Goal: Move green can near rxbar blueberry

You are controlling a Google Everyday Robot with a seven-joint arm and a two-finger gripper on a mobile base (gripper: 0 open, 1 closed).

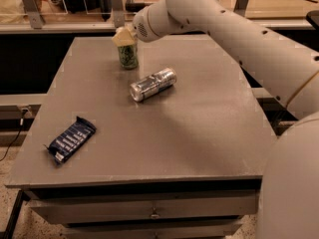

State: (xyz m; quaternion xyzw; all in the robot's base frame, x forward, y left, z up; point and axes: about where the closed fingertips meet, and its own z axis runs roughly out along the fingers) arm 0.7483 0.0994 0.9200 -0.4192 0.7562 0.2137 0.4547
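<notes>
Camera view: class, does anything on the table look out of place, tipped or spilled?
The silver can lies on its side in the middle, diagonal, unlike the green can standing upright at the back, where the tool sits at its top. The bar lies flat, front left. Nothing spilled.

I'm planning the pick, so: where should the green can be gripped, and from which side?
Grip the green can across its upper body, coming in at a slant from the right. It stands upright with its round sides free; the silver can lies apart. The gripper sits right over its top.
</notes>
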